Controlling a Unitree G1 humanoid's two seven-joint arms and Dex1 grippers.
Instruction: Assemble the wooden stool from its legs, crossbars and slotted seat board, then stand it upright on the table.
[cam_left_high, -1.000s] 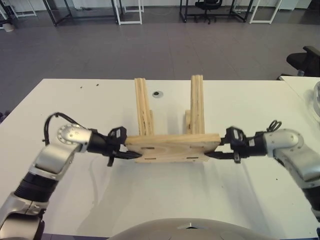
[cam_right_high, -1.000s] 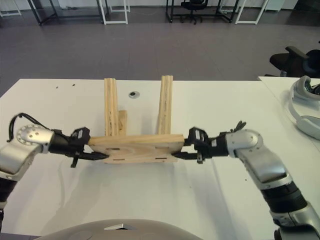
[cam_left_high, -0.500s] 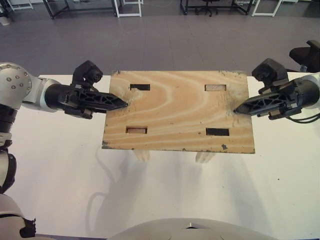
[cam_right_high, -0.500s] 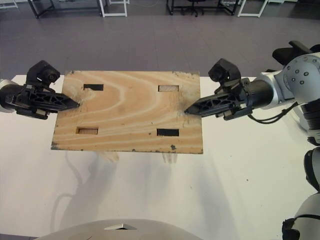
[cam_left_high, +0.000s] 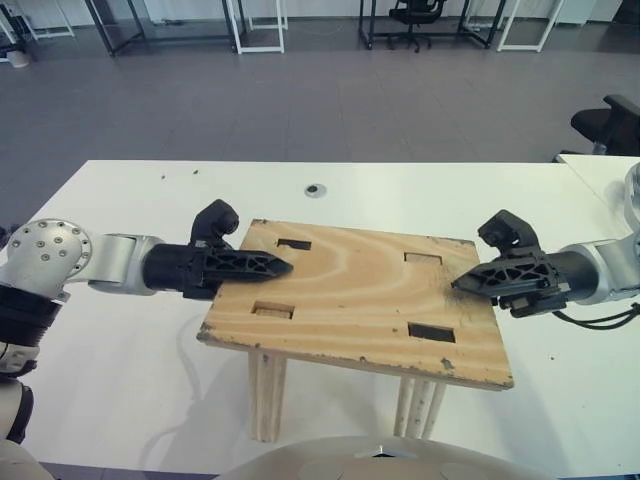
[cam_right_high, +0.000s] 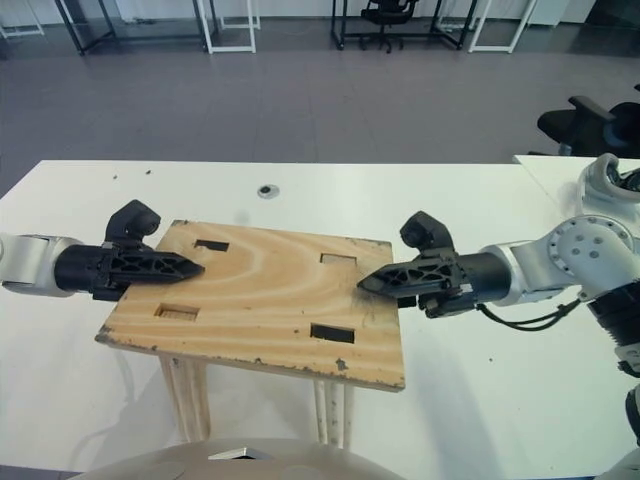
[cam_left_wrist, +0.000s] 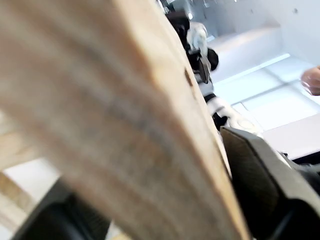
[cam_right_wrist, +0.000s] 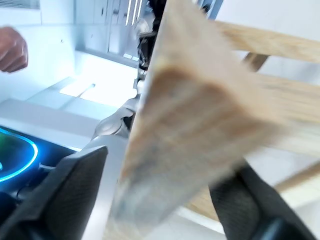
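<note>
Two grips: left end effector (cam_left_high: 283, 267) and right end effector (cam_left_high: 458, 285) each release opposite edges of pale slotted wooden seat board (cam_left_high: 350, 300). Stool, side-lying second ago, now upright, pale wooden legs (cam_left_high: 265, 395) down on white worktop (cam_left_high: 120, 200). Release already under way.

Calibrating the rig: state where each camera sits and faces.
Left eye view: on the head, facing forward and down at the pale wooden stool with slotted seat over the white table; both arms, left gripper, right gripper.
Right eye view: same scene, shifted sideways.
Left wrist view: on the left wrist, along its fingers releasing the seat edge.
Right wrist view: on the right wrist, likewise; both share the seat edge.
</note>
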